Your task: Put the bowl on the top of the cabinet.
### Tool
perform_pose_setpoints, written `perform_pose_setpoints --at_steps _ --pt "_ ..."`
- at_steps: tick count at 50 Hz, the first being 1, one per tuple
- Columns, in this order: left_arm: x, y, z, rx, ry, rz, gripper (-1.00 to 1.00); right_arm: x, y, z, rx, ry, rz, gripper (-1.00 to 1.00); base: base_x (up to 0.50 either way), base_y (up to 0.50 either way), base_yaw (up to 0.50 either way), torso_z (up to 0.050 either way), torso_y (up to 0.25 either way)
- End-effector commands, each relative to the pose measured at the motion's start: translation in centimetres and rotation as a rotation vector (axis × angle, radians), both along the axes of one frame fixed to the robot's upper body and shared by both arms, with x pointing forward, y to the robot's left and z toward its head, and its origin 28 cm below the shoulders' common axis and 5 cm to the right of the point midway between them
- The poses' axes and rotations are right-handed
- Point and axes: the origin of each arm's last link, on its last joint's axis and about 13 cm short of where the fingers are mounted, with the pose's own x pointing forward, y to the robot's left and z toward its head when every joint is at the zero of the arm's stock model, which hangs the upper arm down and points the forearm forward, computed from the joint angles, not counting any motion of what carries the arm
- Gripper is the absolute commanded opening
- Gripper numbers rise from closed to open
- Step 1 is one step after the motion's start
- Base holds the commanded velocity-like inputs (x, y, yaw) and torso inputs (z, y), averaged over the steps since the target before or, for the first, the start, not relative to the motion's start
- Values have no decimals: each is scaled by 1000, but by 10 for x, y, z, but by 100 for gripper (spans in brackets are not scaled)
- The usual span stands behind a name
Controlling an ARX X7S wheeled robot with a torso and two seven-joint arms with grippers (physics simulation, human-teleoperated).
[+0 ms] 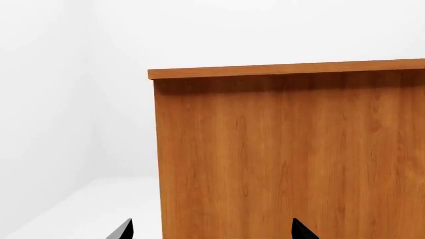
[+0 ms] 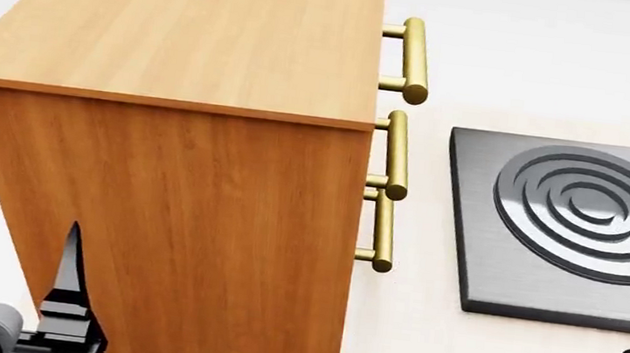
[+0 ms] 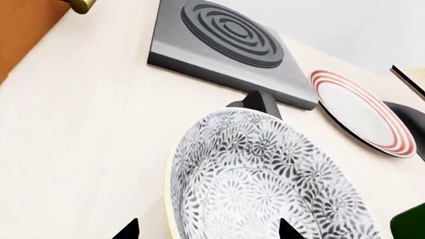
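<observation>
Bowl (image 3: 265, 184) between right hand (image 3: 207, 230) fingertips, cabinet (image 2: 180, 127) apart.

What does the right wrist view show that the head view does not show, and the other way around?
Only the right wrist view shows most of the bowl, close in front of the right gripper, and the red-rimmed plate. Only the head view shows the cabinet top, bare, all three brass handles and the left gripper. Both show the grey burner plate, the cabinet's wood side and the pale counter.
</observation>
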Motion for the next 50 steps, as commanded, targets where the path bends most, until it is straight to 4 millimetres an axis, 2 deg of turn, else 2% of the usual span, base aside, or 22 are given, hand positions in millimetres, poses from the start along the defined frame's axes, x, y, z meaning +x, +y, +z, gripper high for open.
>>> perform_pose_setpoints --at_steps 1,8,9,23,33,37,44,50 --pt "0 0 0 -2 1 1 100 1 0 -2 2 2 -1 100 0 0 0 0 0" --pt "0 0 -1 -1 0 2 100 1 0 -4 1 5 3 100 0 0 0 0 0" --pt "0 0 0 -1 0 2 100 1 0 -4 2 4 1 -100 0 0 0 0 0" --pt "0 0 -2 -2 3 4 100 0 0 -3 1 -4 7 -100 0 0 0 0 0" --pt "0 1 -2 -4 4 4 100 2 2 5 -4 -34 10 -100 0 0 0 0 0" --pt "0 1 -4 -5 5 4 100 5 4 15 -17 -72 24 -100 0 0 0 0 0" --pt "-1 1 -2 -6 5 3 100 18 14 54 -45 -216 82 -100 0 0 0 0 0" --pt "-1 2 -3 -6 6 7 100 22 23 76 -38 -294 124 -100 0 0 0 0 0"
